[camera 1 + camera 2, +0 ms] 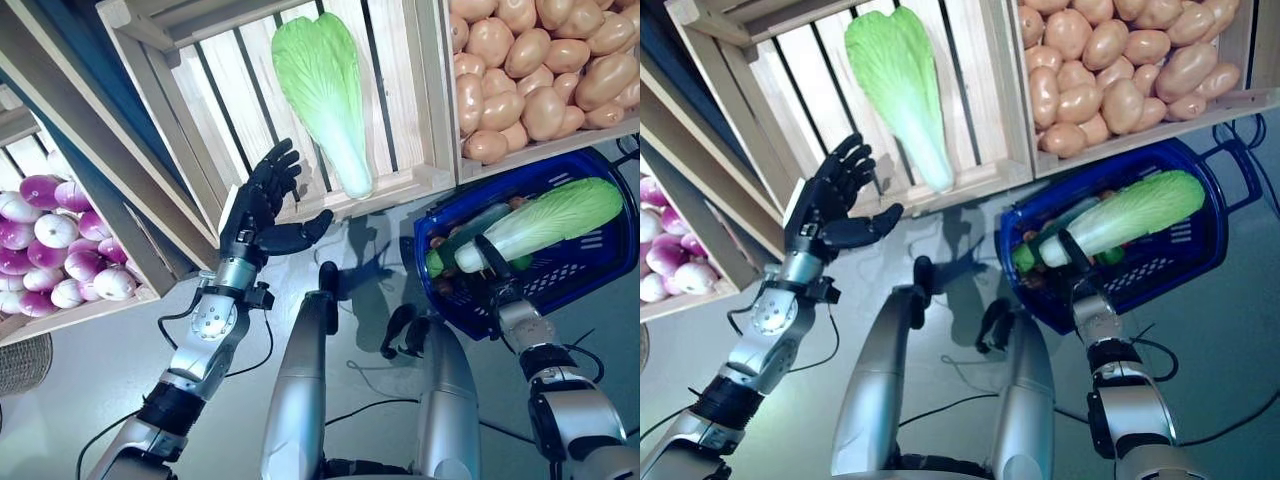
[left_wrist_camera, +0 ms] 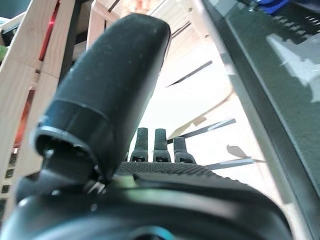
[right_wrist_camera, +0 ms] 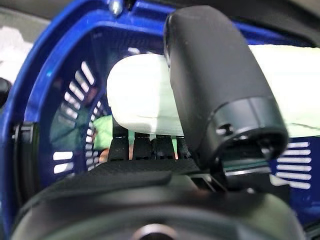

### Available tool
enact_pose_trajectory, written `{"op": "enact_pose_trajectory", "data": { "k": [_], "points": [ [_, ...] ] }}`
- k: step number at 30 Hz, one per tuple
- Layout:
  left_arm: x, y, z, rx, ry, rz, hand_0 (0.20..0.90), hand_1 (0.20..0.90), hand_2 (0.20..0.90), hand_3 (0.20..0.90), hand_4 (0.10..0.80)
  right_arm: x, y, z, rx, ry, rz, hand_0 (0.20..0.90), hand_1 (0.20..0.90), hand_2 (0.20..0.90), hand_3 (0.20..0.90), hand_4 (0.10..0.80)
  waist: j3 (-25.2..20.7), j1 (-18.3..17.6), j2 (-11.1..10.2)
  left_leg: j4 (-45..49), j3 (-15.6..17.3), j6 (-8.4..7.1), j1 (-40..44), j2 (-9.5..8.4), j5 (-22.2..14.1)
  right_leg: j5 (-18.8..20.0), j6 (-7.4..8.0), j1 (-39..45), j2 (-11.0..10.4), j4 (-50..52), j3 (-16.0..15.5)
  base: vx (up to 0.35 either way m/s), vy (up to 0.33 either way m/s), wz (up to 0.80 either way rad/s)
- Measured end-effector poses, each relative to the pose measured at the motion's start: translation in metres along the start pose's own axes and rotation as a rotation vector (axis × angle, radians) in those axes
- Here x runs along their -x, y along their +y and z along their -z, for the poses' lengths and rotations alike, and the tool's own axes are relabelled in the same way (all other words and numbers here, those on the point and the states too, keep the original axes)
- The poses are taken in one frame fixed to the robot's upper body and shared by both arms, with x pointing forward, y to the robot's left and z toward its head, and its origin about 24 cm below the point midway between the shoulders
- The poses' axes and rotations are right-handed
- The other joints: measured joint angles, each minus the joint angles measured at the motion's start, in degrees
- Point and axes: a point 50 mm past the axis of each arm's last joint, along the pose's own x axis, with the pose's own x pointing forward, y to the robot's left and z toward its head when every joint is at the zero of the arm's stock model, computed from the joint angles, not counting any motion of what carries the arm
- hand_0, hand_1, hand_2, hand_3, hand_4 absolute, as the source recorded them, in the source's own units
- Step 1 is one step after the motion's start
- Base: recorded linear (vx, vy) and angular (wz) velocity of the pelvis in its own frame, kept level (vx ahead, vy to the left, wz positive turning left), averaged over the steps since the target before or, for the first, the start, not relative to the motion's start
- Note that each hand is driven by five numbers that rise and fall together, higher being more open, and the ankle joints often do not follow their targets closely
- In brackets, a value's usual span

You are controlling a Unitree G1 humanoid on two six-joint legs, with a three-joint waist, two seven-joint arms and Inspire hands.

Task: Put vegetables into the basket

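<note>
A pale green napa cabbage (image 1: 325,90) lies in the middle wooden crate (image 1: 400,185). My left hand (image 1: 255,215) hovers open over that crate's lower left corner, to the left of the cabbage's stem end and apart from it. A second napa cabbage (image 1: 560,215) lies across the blue plastic basket (image 1: 600,270) on the floor at the right. My right hand (image 1: 492,260) grips its white stem end, thumb (image 3: 215,90) on top and fingers underneath. Under this cabbage (image 3: 145,100) lie a green cucumber (image 1: 470,235) and small brown pieces.
A crate of potatoes (image 1: 530,70) stands right of the cabbage crate, just above the basket. A lower crate at the left holds purple and white turnips (image 1: 50,250). A wicker edge (image 1: 20,365) shows at the far left.
</note>
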Motion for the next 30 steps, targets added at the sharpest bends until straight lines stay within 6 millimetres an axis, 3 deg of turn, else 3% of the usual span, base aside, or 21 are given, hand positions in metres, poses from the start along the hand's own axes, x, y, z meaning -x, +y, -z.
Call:
{"op": "enact_pose_trajectory", "data": {
  "k": [12, 13, 14, 15, 23, 27, 30],
  "points": [
    [0.001, 0.002, 0.000, -0.010, 0.007, 0.000, 0.900, 0.900, 0.900, 0.900, 0.800, 0.000, -0.022, 0.003, -0.224, 0.050, 0.171, 0.300, 0.300, 0.300, 0.300, 0.400, 0.0, -0.1, 0.0, -0.9, 0.0, 0.09, 0.0, -0.66, 0.5, -0.2, 0.06, -0.3, -0.6, 0.1, 0.0, -0.005, -0.013, 0.02],
    [0.001, 0.002, 0.000, -0.011, 0.007, 0.000, 0.900, 0.900, 0.900, 0.900, 0.800, 0.000, -0.023, 0.003, -0.229, 0.054, 0.187, 0.335, 0.335, 0.335, 0.335, 0.424, 0.0, -0.1, 0.0, -0.9, 0.0, 0.09, 0.1, -0.65, 0.4, -0.2, -0.01, -0.3, -0.6, 0.0, -0.1, 0.000, 0.000, 0.00],
    [0.001, 0.002, 0.000, -0.011, 0.008, 0.000, 0.900, 0.900, 0.900, 0.900, 0.800, 0.000, -0.024, 0.003, -0.233, 0.055, 0.195, 0.469, 0.469, 0.469, 0.469, 0.513, 0.0, 0.0, 0.0, -0.9, 0.0, 0.10, 0.1, -0.65, 0.6, -0.1, 0.08, -0.3, -0.5, 0.1, 0.0, 0.000, 0.000, 0.00],
    [0.000, 0.002, -0.001, -0.013, 0.006, 0.001, 0.900, 0.900, 0.900, 0.900, 0.800, 0.000, -0.024, 0.004, -0.235, 0.057, 0.201, 0.900, 0.900, 0.900, 0.900, 0.800, 0.0, -0.2, 0.0, -0.8, 0.1, 0.08, 0.1, -0.64, 0.4, -0.2, 0.05, -0.3, -0.6, 0.0, 0.0, 0.000, 0.000, 0.00],
    [0.001, 0.006, -0.010, -0.053, -0.017, 0.011, 0.900, 0.900, 0.900, 0.900, 0.800, 0.000, -0.025, 0.006, -0.263, 0.064, 0.210, 0.900, 0.900, 0.900, 0.900, 0.800, 0.0, -0.1, 0.0, -3.4, 0.4, -0.14, 2.0, -0.61, 0.9, 0.3, -0.02, 0.9, -0.6, -1.4, 0.0, 0.014, -0.006, 0.02],
    [0.003, 0.011, -0.014, -0.138, -0.038, -0.013, 0.900, 0.900, 0.900, 0.900, 0.800, 0.003, -0.036, 0.022, -0.275, 0.044, 0.197, 0.900, 0.900, 0.900, 0.900, 0.800, 0.0, -0.2, 0.0, -7.9, 0.8, -0.60, 6.2, -0.43, 1.6, 1.2, 0.07, 4.4, -0.1, -5.1, -0.1, 0.040, -0.006, 0.00],
    [0.004, 0.016, -0.020, -0.213, -0.073, -0.027, 0.900, 0.900, 0.900, 0.900, 0.800, 0.008, -0.051, 0.041, -0.284, 0.064, 0.193, 0.900, 0.900, 0.900, 0.900, 0.800, 0.0, -0.6, -0.1, -13.9, 1.6, -0.54, 10.5, 0.26, 4.5, 3.2, 0.39, 7.7, 1.2, -10.2, 0.1, 0.028, 0.000, -0.16]
  ]
}}
